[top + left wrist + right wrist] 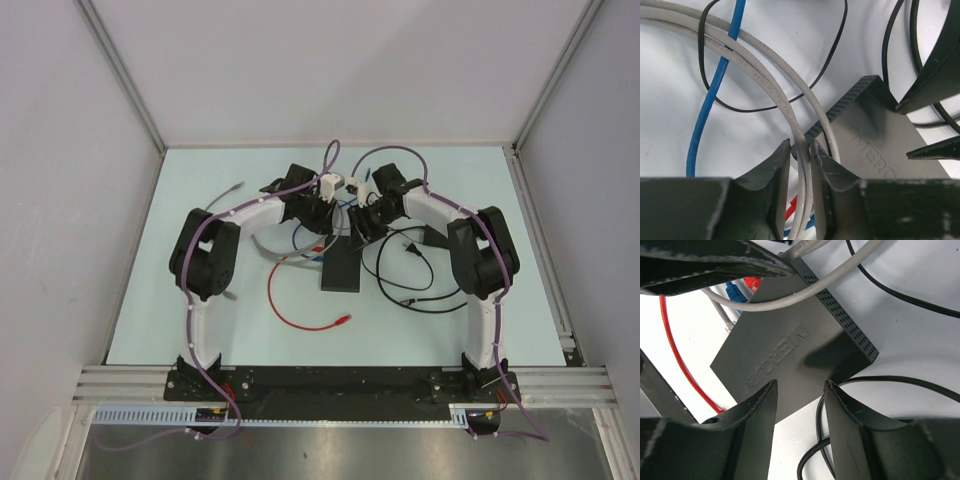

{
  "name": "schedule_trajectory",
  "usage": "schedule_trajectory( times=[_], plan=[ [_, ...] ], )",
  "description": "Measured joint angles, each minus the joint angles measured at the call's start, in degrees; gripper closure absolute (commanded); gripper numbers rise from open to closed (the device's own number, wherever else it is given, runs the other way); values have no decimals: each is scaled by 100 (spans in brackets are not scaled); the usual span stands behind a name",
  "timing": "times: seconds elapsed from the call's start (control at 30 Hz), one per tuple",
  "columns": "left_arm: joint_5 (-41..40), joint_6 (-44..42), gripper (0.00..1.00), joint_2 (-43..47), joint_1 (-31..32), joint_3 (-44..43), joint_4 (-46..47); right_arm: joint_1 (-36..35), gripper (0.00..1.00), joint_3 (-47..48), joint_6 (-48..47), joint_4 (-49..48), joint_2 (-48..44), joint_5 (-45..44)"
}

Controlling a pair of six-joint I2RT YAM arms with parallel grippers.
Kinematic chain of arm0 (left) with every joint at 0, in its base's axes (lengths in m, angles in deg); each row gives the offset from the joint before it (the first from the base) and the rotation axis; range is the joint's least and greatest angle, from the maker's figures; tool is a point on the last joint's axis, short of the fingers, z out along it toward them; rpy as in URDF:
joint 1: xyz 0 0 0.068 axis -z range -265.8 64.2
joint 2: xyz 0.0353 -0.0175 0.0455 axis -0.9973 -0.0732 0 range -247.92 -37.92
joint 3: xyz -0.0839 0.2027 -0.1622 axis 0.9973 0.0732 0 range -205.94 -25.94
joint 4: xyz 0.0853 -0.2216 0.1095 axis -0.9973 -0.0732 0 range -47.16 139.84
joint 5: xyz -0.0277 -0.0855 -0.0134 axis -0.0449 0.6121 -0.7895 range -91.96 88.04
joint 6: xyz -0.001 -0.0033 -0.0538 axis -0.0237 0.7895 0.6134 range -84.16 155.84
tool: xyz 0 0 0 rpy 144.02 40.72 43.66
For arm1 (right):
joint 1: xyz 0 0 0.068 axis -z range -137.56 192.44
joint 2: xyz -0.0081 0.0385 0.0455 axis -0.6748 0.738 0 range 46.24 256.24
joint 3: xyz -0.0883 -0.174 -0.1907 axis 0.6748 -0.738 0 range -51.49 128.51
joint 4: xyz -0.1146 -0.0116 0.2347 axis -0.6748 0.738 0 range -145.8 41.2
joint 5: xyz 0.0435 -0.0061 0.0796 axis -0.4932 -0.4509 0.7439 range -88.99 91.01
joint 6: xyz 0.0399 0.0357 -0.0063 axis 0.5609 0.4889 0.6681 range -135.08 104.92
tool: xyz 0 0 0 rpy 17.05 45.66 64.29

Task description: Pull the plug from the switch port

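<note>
The flat black switch [342, 268] lies mid-table; its top shows raised letters [790, 340]. Its port edge is the left one, where a blue plug [735, 291] and a red plug [754, 282] sit. My left gripper [802, 150] is at that corner of the switch [875, 130], jaws shut on two strands of grey cable [770, 75]. The grey cable's own plug is hidden behind the fingers. My right gripper [797, 390] is open and straddles the switch's right edge, gripping nothing. In the top view the left gripper [318, 205] and right gripper [365, 215] crowd over the switch's far end.
A blue cable [710, 100] and thin black cables [835, 55] loop around the switch. A red cable [290, 310] curls at the front left, and black cables [410, 280] lie at the right. White walls enclose the table on three sides.
</note>
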Motion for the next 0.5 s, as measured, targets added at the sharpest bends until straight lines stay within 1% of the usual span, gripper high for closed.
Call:
schedule_trajectory(
  times=[0.07,0.1,0.17,0.37,0.5],
  plan=[
    [7,50,83,-79,2,-79,-22,17,53,0,17,-39,24,57],
    [2,74,92,-114,4,-122,-39,22,53,0,22,-50,31,90],
    [-9,127,100,-162,22,-208,-76,17,54,0,24,-74,46,122],
    [-92,302,100,-131,24,-232,-90,-48,55,2,22,-136,63,105],
    [-203,428,100,269,-17,90,-48,-94,55,7,20,-166,74,98]
  ],
)
